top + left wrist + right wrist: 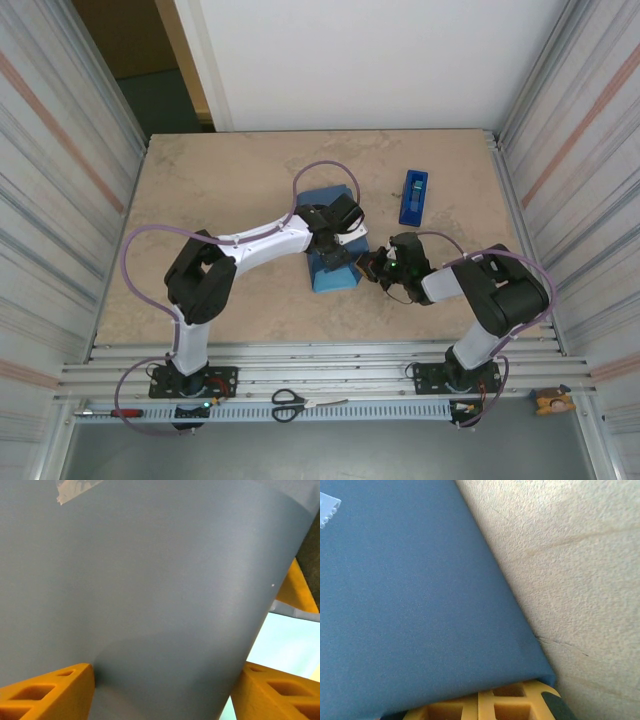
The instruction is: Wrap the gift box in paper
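The paper (333, 268), slate blue side out, is folded over a box-shaped bundle in the middle of the table. The gift box is hidden under it. My left gripper (337, 226) hangs over the bundle's top. In the left wrist view its orange fingers (47, 692) stand wide apart, with the paper (150, 590) spanning the gap between them. My right gripper (373, 266) is at the bundle's right side, shut. In the right wrist view the paper (410, 595) lies over its yellow fingers (490, 707); whether a fold is pinched I cannot tell.
A blue tape dispenser (414, 196) lies on the table behind the right gripper. Bits of clear tape (75, 487) stick to the paper. Scissors (290, 404) and a red-handled screwdriver (112, 412) rest on the front rail. Corrugated walls close both sides.
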You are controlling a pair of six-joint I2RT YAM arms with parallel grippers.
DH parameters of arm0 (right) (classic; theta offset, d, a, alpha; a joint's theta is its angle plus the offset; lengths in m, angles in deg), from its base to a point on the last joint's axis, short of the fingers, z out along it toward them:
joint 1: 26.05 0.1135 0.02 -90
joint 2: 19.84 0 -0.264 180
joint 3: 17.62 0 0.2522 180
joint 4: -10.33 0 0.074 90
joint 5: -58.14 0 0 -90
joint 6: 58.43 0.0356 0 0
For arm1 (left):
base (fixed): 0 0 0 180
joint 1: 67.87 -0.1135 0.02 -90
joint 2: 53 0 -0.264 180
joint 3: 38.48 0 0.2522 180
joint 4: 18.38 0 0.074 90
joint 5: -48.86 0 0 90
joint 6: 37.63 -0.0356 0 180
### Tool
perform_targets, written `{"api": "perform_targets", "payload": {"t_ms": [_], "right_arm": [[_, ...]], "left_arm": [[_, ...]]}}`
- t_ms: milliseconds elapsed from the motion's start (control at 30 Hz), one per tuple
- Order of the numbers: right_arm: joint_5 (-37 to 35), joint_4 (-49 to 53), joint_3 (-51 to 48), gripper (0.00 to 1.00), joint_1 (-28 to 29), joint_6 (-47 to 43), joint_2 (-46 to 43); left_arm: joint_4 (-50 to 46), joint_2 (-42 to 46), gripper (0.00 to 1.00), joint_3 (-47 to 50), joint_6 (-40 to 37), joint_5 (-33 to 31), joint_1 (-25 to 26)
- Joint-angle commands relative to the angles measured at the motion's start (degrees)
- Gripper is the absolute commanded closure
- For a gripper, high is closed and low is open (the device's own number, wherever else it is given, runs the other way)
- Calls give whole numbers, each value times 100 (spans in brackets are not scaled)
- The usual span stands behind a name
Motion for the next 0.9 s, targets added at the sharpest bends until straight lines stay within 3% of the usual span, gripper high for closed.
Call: {"api": "perform_targets", "payload": {"t_ms": [0,300,867], "right_arm": [[-475,-28,-76,93,37,170,-181],[-639,1184,-300,92,-18,-101,-1087],[-82,1234,-227,93,-175,-275,-713]], "left_arm": [[-605,-488,30,208,18,510,87],[-733,-622,31,90,40,493,107],[-803,-680,31,39,40,518,107]]}}
